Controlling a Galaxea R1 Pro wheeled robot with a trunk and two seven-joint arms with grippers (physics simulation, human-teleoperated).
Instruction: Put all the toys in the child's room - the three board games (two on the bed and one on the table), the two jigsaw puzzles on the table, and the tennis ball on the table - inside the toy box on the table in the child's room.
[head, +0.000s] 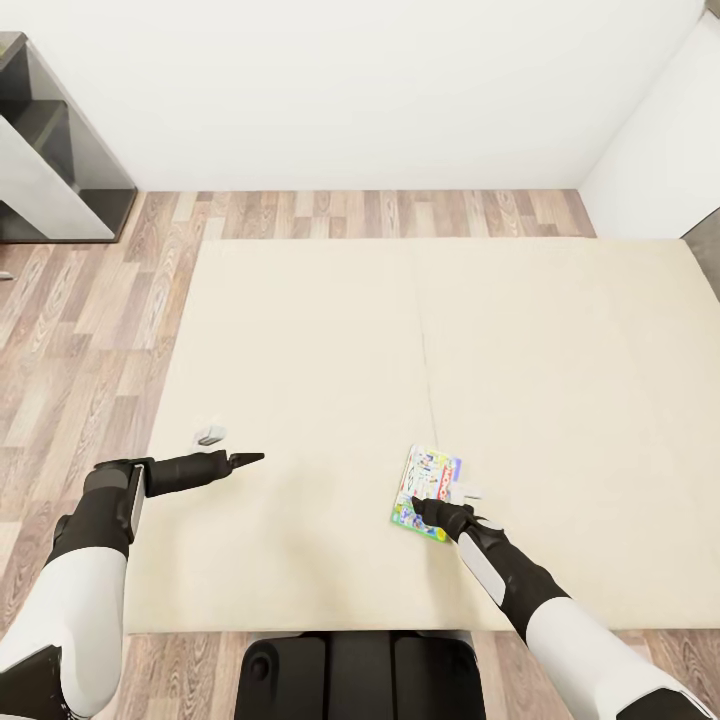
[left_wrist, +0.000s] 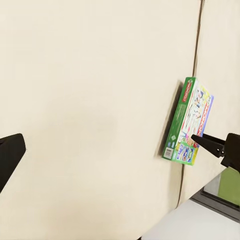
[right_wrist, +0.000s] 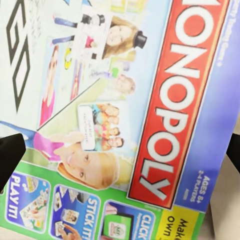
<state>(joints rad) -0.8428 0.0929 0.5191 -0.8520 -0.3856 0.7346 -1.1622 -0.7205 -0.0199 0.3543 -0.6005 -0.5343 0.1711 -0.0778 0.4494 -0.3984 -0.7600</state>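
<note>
Beige mattress of the bed (head: 330, 340) took most of the head view, with wood-plank floor (head: 90, 330) beside it. One Monopoly board game (head: 427, 488) lay flat near the bed's close edge. Right gripper (head: 432, 512) hung directly over this box, jaws released but not spread wide enough to span it. Left gripper (head: 248, 459) hovered over bare mattress, well apart from the box; whether its jaws were released, I could not tell.
</note>
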